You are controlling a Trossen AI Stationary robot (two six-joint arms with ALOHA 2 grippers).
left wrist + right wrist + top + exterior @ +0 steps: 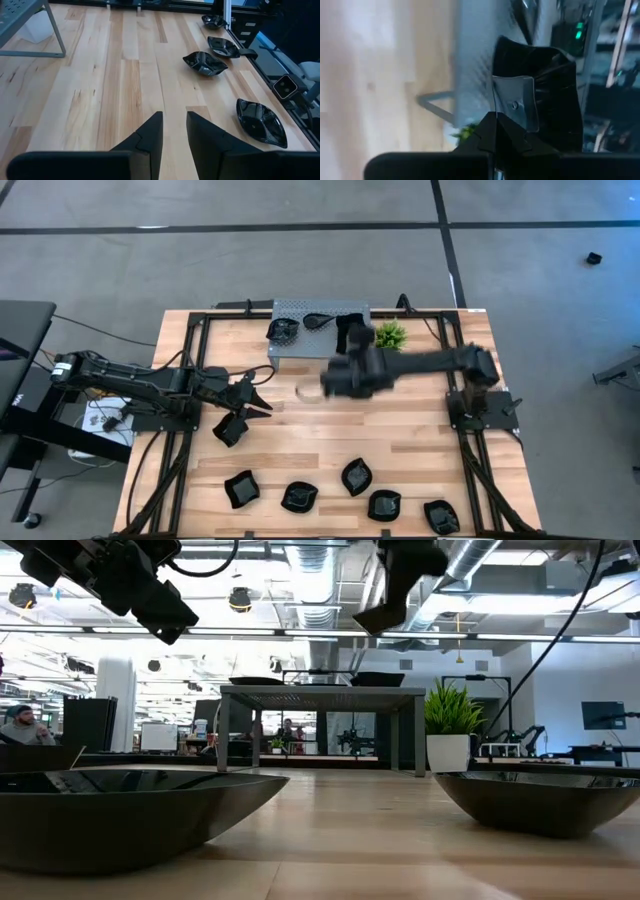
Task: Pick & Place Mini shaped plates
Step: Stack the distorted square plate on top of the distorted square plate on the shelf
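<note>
My right gripper [335,377] is raised over the middle of the table, in front of the grey perforated stand [300,345], and is shut on a glossy black mini plate [545,85]. In the low view the plate [378,615] hangs slanting below the gripper [405,570]. Two plates [283,330] [318,320] lie on the stand's top. Several more plates [299,497] rest on the wood along the near edge. My left gripper [262,395] waits at the left, held above the table, open, with nothing between its fingers [150,135]. My right gripper pinches the plate by its rim [512,107] between the two shut fingers. The plate stands out beyond the fingertips. It is lifted clear of the table and the stand, tilted. Which face is turned up I cannot tell.
A small green plant [390,335] stands by the stand's right end. A dark plate-like shape [230,427] lies below the left wrist. Black frame rails [190,370] run along the table's left and right sides. Bare wood [330,430] lies between the stand and the near row.
</note>
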